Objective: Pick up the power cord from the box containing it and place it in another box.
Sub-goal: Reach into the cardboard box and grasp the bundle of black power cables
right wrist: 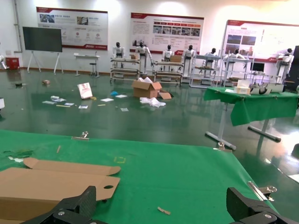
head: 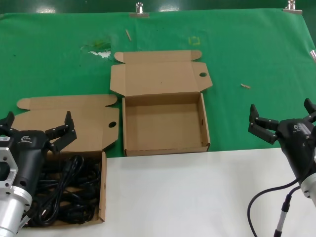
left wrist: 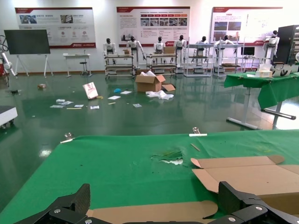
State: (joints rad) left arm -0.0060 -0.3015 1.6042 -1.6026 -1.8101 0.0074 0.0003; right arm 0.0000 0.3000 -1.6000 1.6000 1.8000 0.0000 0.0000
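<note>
Hovering with left gripper [head: 35, 132] fingers spread wide, power cord [head: 69, 190] bundle lying just below; right gripper [head: 281, 120] open, far off.

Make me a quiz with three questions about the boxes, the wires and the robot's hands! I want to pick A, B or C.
1. Where are the black power cords?
A. In the box near the left gripper
B. In the middle box
C. On the white board

2. How many cardboard boxes are on the table?
A. One
B. Two
C. Four

3. What are the left gripper's fingers doing?
A. Squeezing a cord
B. Spread open, holding nothing
C. Closing a lid

Answers:
1 A: the cords fill the near box under the left gripper.
2 B: only that box and the bare middle box show.
3 B: the fingers stand apart above the cords; the right gripper is open too, off to the right side.
</note>
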